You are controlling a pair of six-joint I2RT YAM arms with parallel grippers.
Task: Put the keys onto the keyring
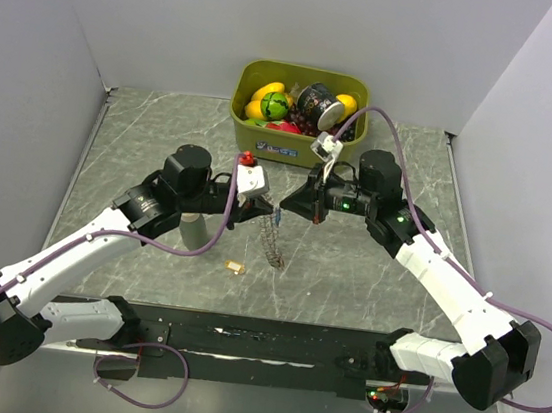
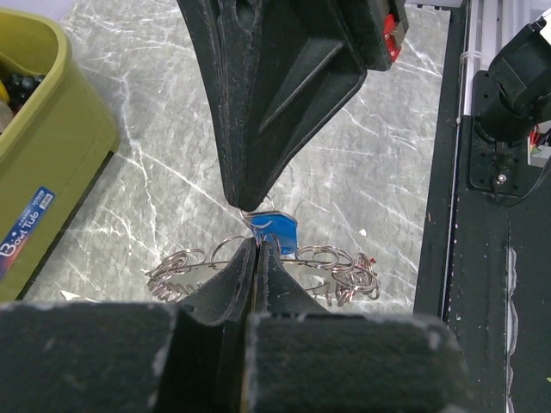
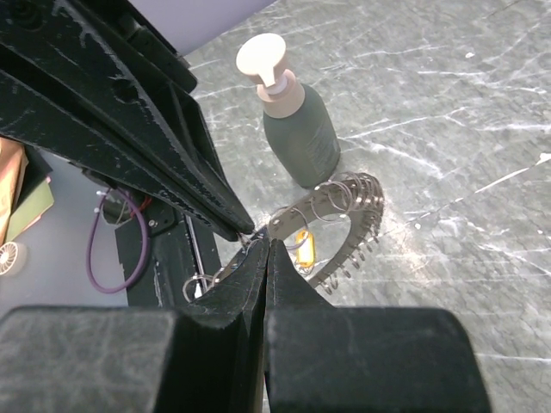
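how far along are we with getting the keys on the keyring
Done: no key clearly on yet. In hand: left tool and right tool are shut, meeting at the lifted keyring, the blue key at their tips; threaded or not, I cannot tell. Still to do: the yellow key lies loose on the table; I cannot spot the red key.

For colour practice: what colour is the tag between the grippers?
Blue tag; left wrist view shows it best.

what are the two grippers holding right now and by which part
The left gripper pinches the keyring and the right gripper the blue key by its small metal ring; the rest hangs.
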